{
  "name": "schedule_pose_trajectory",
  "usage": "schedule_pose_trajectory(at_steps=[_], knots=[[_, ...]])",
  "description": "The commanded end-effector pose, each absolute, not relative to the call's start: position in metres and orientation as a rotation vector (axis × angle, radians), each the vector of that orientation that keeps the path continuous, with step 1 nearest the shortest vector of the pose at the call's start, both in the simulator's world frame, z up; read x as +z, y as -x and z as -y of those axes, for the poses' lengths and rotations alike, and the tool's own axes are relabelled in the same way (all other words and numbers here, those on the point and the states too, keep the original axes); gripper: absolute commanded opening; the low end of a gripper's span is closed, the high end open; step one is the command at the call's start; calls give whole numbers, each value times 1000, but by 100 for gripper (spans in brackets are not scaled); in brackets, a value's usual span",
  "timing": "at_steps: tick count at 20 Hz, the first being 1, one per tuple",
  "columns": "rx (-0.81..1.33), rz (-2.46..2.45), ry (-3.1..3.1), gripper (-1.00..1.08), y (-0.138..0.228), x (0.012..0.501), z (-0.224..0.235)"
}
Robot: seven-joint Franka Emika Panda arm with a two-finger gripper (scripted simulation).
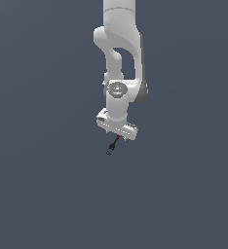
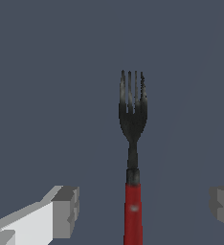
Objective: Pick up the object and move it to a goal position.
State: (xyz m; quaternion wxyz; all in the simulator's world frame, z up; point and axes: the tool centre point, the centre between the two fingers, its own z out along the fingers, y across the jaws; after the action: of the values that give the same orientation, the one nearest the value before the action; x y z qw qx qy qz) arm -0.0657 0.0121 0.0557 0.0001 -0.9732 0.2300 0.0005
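Note:
The object is a small fork with a red handle, a dark neck and dark tines. In the exterior view it shows as a tiny dark stick with a short red section, sticking out from under the white hand. My gripper is open. Its grey fingertips stand wide apart on either side of the red handle and do not touch it. In the exterior view the gripper sits right over the handle end, and its fingers are hidden under the hand. I cannot tell how high the gripper is above the fork.
The plain grey-blue floor fills both views. The white arm reaches in from the top of the exterior view.

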Motion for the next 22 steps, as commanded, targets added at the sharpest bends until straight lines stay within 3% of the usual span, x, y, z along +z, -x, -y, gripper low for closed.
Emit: schedule_pose_trajectory(at_steps=[1, 16, 17, 22], knots=[[2, -723, 3057, 100, 66, 52, -12], [0, -729, 3056, 100, 67, 6, -12], [0, -729, 3056, -100, 67, 6, -12], [0, -729, 3056, -100, 67, 6, -12]])
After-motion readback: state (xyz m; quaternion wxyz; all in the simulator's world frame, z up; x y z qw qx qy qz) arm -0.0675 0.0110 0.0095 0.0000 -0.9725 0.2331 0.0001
